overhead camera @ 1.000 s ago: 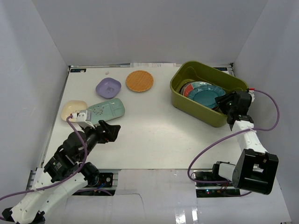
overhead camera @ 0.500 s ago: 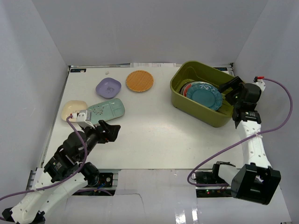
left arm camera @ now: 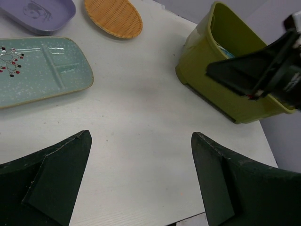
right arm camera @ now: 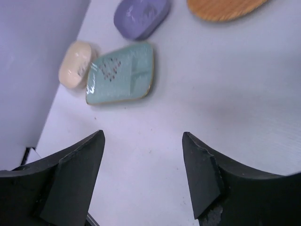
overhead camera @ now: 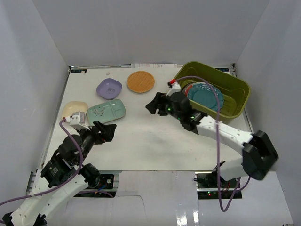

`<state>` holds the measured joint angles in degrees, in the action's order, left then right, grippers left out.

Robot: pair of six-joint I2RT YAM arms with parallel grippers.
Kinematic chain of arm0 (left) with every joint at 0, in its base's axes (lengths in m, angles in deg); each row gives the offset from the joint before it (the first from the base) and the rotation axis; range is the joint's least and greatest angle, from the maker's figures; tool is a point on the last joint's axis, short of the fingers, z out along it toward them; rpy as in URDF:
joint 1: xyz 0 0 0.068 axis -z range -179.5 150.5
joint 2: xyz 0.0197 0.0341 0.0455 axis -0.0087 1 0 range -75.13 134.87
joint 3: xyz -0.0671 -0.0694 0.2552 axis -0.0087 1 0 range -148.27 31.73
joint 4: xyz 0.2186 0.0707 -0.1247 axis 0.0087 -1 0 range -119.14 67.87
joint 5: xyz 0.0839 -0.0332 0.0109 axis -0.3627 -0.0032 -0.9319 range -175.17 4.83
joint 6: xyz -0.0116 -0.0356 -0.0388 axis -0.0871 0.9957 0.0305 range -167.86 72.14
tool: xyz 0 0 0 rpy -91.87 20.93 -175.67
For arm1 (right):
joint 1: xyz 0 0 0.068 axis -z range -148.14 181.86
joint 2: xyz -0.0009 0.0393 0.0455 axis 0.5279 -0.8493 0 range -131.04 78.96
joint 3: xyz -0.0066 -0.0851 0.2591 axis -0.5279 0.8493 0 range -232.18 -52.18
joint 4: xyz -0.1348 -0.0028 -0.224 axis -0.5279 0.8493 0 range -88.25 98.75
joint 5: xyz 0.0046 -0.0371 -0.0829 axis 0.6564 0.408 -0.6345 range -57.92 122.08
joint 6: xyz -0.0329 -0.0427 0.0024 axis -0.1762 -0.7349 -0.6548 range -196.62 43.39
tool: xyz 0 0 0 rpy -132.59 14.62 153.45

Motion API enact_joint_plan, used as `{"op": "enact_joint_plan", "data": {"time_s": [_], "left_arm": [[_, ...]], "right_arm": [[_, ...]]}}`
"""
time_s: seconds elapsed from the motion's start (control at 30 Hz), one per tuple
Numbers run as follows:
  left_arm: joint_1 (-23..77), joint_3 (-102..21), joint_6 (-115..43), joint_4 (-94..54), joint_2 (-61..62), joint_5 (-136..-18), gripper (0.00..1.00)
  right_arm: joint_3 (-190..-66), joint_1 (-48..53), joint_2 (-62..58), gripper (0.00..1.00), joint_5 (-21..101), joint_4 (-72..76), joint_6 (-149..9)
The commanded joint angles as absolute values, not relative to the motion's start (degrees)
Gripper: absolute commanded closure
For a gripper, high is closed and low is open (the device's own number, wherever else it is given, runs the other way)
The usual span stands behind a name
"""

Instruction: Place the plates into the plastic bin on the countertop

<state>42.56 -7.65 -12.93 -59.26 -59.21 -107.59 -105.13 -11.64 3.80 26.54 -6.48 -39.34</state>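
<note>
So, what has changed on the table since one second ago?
The right claw left the olive-green plastic bin and swung left to the white countertop's middle; it is open and empty. The left claw, open, shifted only slightly. The orange round plate, lavender square plate, mint rectangular plate and cream dish stayed in place.

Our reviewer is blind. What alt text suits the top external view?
Four plates sit left on a white countertop: orange round, lavender square, mint rectangular, cream. An olive bin at far right holds stacked plates, teal on top. The left tool and right tool are open and empty, the right over mid-table.
</note>
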Motion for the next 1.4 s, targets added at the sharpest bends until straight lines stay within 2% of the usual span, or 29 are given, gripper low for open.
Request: {"op": "enact_joint_plan", "data": {"time_s": [0.0,0.1,0.4,0.67,0.8,0.83,0.87,0.9,0.93,1.07,1.23,1.37], "left_arm": [[42.16,-10.63,-14.46,-59.75,-58.79,-111.1,0.02],[42.16,-8.45,-14.73,-59.32,-59.05,-112.77,0.02],[42.16,-8.35,-15.17,-59.05,-57.73,-110.23,0.02],[42.07,-8.17,-15.61,-58.7,-57.2,-109.52,0.02],[42.07,-8.0,-15.61,-58.7,-57.38,-109.61,0.02],[42.07,-8.0,-15.61,-58.7,-57.38,-109.69,0.02],[42.07,-8.0,-15.61,-58.7,-57.29,-109.78,0.02],[42.07,-8.0,-15.61,-58.78,-57.38,-109.96,0.02],[42.16,-8.0,-15.61,-58.79,-57.38,-110.05,0.02],[42.07,-8.09,-15.52,-58.79,-57.9,-110.22,0.02],[41.98,-8.17,-15.52,-58.79,-58.34,-110.05,0.02],[41.9,-8.17,-15.43,-58.7,-58.69,-110.22,0.02]], "right_arm": [[-110.42,-16.98,-8.26,0.29,22.24,-14.68,-35.93],[-113.95,-18.49,-17.68,0.36,22.59,-20.3,-31.73],[-128.98,-19.03,-41.16,0.38,26.27,-21.73,-25.99],[-139.18,-19.03,-52.26,0.41,30.85,-20.49,-22.04],[-142.25,-18.85,-56.29,0.62,30.33,-20.4,-19.23],[-142.7,-18.94,-56.74,0.72,30.59,-20.4,-18.35],[-142.79,-18.85,-56.92,0.78,30.5,-20.4,-17.91],[-141.49,-18.94,-56.4,0.88,30.07,-20.66,-17.56],[-139.99,-18.85,-55.61,0.92,29.71,-21.19,-17.2],[-126.65,-18.94,-46.4,0.92,25.76,-26.37,-17.99],[-108.82,-18.59,-27.42,0.92,24.35,-32.0,-20.98],[-107.54,-17.01,-12.57,0.92,23.12,-27.81,-26.68]]}}
